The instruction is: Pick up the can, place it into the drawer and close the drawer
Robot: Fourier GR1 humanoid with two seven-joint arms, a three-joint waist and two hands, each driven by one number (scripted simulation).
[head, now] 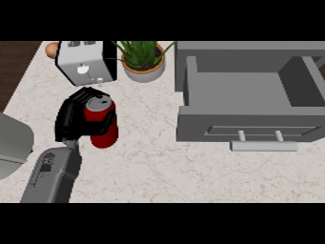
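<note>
Head view: the can (103, 125) is red with a darker red body and a small pale spot on its top end, and it looks long and narrow from above. It is on the pale marbled counter (193, 167), left of centre, below the toaster (86, 62) and well apart from the drawer (253, 95). The left hand (77, 116) comes in on a grey forearm from the lower left and is wrapped round the can: black fingers curl along its left side and over its upper end, so that part of the can is hidden. Whether the can rests on the counter or is lifted cannot be told.

The grey drawer stands pulled out at the right, its inside bare, with a pale bar handle (263, 145) on its front. A potted plant (145, 59) stands between toaster and drawer. A grey object (3, 143) fills the left edge.
</note>
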